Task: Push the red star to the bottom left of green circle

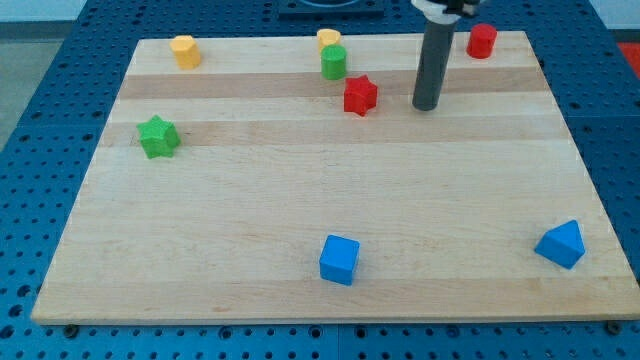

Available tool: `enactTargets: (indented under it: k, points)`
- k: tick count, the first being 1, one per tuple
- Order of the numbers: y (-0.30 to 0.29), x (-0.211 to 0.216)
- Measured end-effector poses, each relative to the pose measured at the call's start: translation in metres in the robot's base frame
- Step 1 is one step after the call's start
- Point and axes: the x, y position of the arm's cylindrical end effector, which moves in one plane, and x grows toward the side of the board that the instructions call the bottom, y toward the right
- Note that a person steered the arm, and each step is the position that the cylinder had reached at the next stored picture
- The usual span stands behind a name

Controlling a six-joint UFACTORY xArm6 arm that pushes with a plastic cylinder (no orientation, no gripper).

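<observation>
The red star (360, 95) lies near the view's top, just below and to the right of the green circle (334, 62), a short green cylinder. My tip (426, 105) rests on the board to the right of the red star, a short gap away and not touching it. The rod rises from the tip toward the view's top edge.
A yellow block (328, 39) sits right behind the green circle. A red cylinder (482, 40) is at top right, a yellow block (185, 50) at top left, a green star (158, 137) at left. A blue cube (339, 259) and a blue block (561, 244) lie near the bottom of the wooden board (250, 220).
</observation>
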Motion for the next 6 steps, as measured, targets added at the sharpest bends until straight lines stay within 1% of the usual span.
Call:
enactTargets:
  k: [1, 2, 3, 4, 5, 6]
  points:
    - [-0.034, -0.003]
    - [-0.081, -0.017]
    - [-0.119, -0.021]
    - [-0.134, -0.026]
    - [-0.135, -0.002]
    - [-0.158, 0.063]
